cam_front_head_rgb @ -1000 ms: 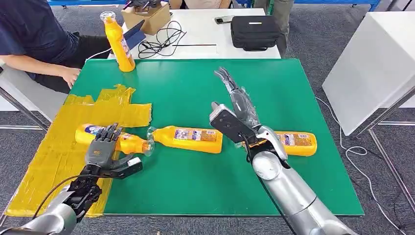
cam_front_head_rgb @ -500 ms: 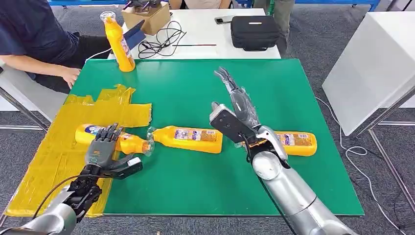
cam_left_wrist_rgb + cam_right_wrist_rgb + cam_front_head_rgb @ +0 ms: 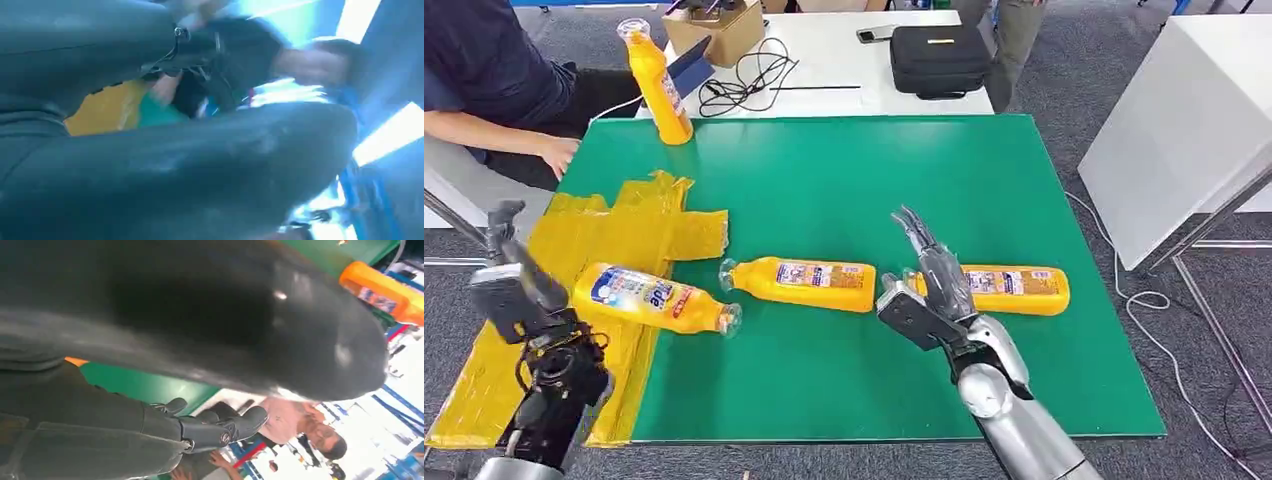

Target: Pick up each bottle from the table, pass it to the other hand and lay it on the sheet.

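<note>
Left hand (image 3: 509,275) has pulled back off the sheet bottle (image 3: 656,298) (released, empty); right hand (image 3: 934,290), fingers apart, is lowering—should be wrapping the right bottle (image 3: 1004,288) mid-body.

On your green table (image 3: 824,180) a yellow sheet (image 3: 614,230) covers the left edge. One bottle (image 3: 656,299) lies on the sheet's inner edge, its cap over the green. A second bottle (image 3: 802,283) lies just right of that one, nearly cap to cap. A third bottle (image 3: 1006,288) lies further right, partly behind your right hand (image 3: 929,285), whose fingers are stretched out and hold nothing. Your left hand (image 3: 509,280) is raised off the sheet's left side, empty. A fourth bottle (image 3: 655,84) stands upright at the table's far left corner, near a seated person (image 3: 494,80).
</note>
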Robot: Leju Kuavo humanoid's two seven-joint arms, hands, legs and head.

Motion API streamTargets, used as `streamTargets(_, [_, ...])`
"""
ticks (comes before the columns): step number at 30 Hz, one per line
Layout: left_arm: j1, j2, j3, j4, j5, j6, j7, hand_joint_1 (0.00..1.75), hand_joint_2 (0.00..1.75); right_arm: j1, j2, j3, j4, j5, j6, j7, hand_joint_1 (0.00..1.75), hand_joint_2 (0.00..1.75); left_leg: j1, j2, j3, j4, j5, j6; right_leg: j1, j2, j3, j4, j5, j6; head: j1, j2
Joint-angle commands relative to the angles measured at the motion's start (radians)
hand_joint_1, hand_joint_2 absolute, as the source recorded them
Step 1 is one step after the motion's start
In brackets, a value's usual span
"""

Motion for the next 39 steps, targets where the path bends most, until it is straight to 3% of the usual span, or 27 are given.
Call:
streamTargets(1, [0.076,0.002,0.018,-0.229,-0.447,0.020,0.002,0.00,0.00,-0.037,0.003,-0.021,0.065,0.009,0.024,0.020,0.00,0.00,0.000,0.000,0.002,0.000,-0.002,0.000,0.000,-0.001,0.002,-0.001,-0.002,0.002,0.001,0.000])
streamTargets(25, [0.108,0.008,0.025,-0.260,-0.444,0.031,0.002,0.00,0.00,-0.070,0.005,-0.001,0.108,-0.011,0.038,-0.001,0.00,0.00,0.001,0.001,0.001,0.000,-0.002,0.000,0.000,0.000,0.002,-0.001,-0.001,0.002,0.000,0.000])
streamTargets(26, [0.096,0.006,0.021,-0.249,-0.427,-0.004,0.002,0.00,0.00,-0.078,0.019,0.008,0.113,0.006,0.047,0.024,0.00,1.75,0.000,0.000,0.000,-0.001,-0.001,0.000,0.000,0.000,0.001,0.000,-0.001,0.001,0.000,0.000])
streamTargets(31, [0.022,-0.013,-0.010,-0.184,-0.432,-0.028,0.002,0.00,0.00,-0.164,0.049,0.080,0.223,0.071,0.063,0.094,0.00,1.75,0.001,0.001,0.000,0.000,-0.001,-0.001,0.001,0.000,0.001,0.001,-0.001,0.002,0.000,0.000])
streamTargets(35, [0.012,-0.016,-0.013,-0.177,-0.432,-0.029,0.002,0.00,0.00,-0.173,0.054,0.091,0.243,0.089,0.059,0.106,0.00,1.75,0.001,-0.001,0.000,-0.001,0.000,0.000,0.000,-0.002,0.001,-0.001,0.000,0.001,0.001,0.000])
streamTargets(39, [-0.060,-0.043,-0.035,-0.123,-0.423,-0.040,0.002,0.00,0.00,-0.241,0.128,0.155,0.370,0.184,0.084,0.196,0.00,1.75,0.001,-0.001,0.001,0.000,-0.001,0.000,0.000,-0.001,0.002,0.000,-0.001,0.002,0.000,0.000])
